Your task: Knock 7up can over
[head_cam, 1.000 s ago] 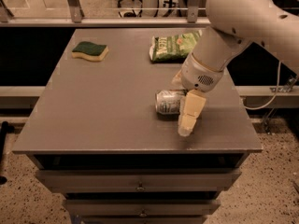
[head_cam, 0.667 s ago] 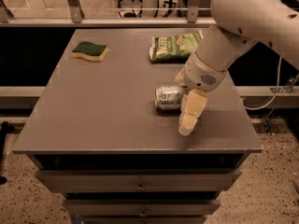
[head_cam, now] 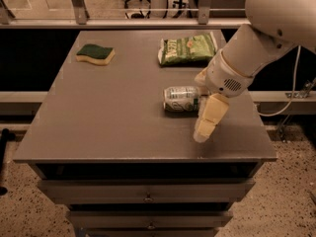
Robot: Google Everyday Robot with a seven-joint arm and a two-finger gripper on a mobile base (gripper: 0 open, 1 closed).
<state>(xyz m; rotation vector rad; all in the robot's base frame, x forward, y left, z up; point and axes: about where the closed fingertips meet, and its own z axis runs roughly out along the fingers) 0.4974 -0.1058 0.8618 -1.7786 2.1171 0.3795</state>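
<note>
The can lies on its side near the middle of the bench, the gripper just beside it, fingers spread apart; it should probably lift clear without rolling the can off.

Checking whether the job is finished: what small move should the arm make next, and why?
Probably lift the gripper up and away. The 7up can already lies on its side on the table, with the gripper close beside one end, so further pushing seems needless.
</note>
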